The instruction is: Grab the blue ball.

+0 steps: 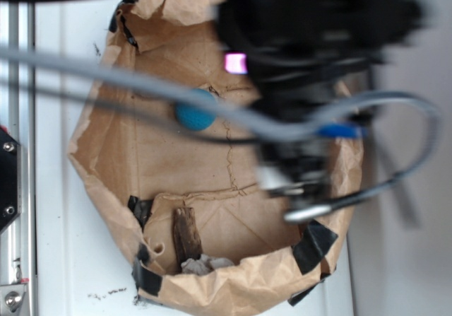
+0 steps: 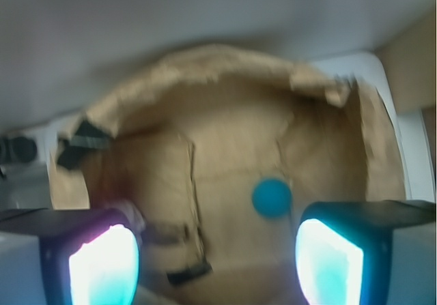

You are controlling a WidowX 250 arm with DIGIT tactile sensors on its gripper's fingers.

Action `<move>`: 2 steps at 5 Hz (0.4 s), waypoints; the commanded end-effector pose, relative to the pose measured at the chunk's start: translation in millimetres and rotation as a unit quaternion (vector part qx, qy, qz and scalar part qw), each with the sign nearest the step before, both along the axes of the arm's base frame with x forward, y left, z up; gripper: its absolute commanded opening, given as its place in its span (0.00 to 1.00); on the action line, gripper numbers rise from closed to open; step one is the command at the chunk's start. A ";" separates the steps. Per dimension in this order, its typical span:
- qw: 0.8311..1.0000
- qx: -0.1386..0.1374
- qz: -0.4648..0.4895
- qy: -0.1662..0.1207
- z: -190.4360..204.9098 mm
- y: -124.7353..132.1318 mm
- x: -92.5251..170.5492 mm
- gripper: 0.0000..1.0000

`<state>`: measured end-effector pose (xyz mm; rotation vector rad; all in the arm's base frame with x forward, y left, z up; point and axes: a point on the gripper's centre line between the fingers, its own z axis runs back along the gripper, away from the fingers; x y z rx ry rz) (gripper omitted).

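The blue ball [image 1: 194,113] is a small teal sphere lying on the floor of the opened brown paper bag [image 1: 176,167], in its upper left part, partly crossed by a grey cable. My blurred black arm [image 1: 311,40] hangs over the bag's right side. In the wrist view my gripper [image 2: 215,247] is open, its two glowing fingers [image 2: 102,264] set wide apart with nothing between them. The ball [image 2: 272,197] lies below and beyond them, apart from both, closer to the right finger. The bag [image 2: 225,148] fills the middle and lower part of the wrist view.
A brown wood piece [image 1: 187,235] and a grey crumpled lump [image 1: 205,263] lie at the bag's near wall. Black tape [image 1: 314,245] holds its corners. A grey cable with a short blue sleeve [image 1: 339,130] loops across. A metal rail [image 1: 14,118] runs along the left.
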<state>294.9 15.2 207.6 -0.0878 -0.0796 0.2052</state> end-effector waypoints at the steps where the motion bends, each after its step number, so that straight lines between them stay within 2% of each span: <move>1: 0.998 -0.016 0.013 -0.051 10.7 9.8 1.9 1.00; 2: 0.998 -0.011 0.043 -0.046 -6.7 19.7 0.4 1.00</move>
